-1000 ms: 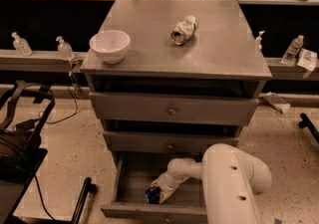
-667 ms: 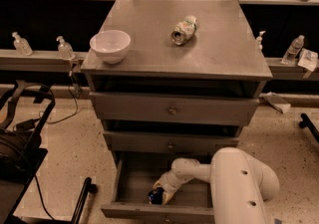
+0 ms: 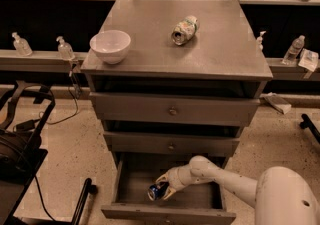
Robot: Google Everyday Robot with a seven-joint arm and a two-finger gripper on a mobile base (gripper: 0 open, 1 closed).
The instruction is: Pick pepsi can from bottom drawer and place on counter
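The drawer is pulled open at 6 o'clock so the arm can reach in. The gripper is down inside it, pinching the blue can, which is tipped at the arm's 9 o'clock. The counter waits at 12 o'clock, holding a bowl and a green can.

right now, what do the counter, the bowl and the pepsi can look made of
The counter: grey metal, matte, with light scuffs and a dull sheen. The bowl: smooth and white, ceramic or plastic; cannot tell which. The pepsi can: likely thin metal, judging by its silvery end, printed dark blue. It is held off the bottom drawer's floor by the gripper.
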